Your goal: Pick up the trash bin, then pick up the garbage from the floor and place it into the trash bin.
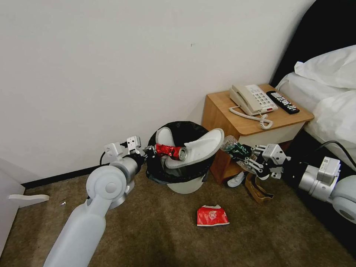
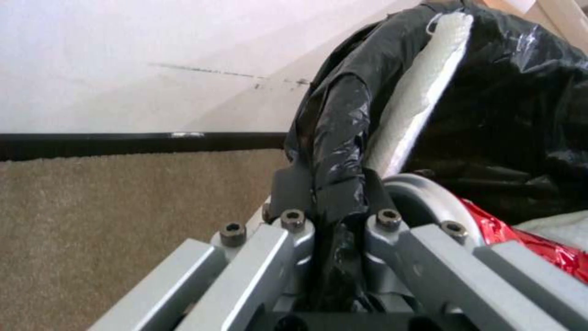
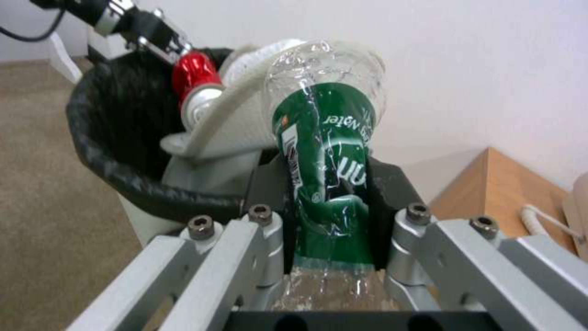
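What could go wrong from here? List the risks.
1. The trash bin hangs tilted from the left gripper, clamped only on its bagged rim; the liner might slip.
2. A slipper and crushed can already overhang the rim, so the bottle in the right gripper may bounce off or knock them out.
3. The red cup and brown paper bag lie below and could be missed.

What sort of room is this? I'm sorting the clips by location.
Most likely a hotel bedroom: a bed with white bedding stands beside a wooden nightstand holding a corded phone and a TV remote, and the floor is short-pile carpet.
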